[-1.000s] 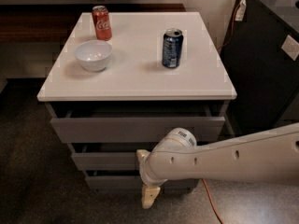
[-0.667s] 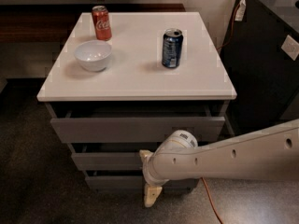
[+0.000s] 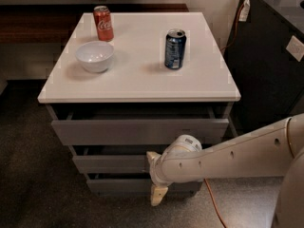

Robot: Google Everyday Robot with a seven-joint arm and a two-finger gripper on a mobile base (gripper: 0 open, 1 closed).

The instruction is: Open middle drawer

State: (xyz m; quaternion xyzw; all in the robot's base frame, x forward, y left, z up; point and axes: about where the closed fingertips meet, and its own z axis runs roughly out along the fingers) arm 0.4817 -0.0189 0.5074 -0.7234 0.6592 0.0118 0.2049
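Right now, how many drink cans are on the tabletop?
2. A red Coca-Cola can back left, behind the white bowl; a blue can right of centre. None seem hidden. The gripper is at the middle drawer front.

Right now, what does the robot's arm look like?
The arm is a fat, smooth, creamy-white tube with small dark dots along it and a rounded joint. Its gripper, low in front of the middle drawer, looks pale tan.
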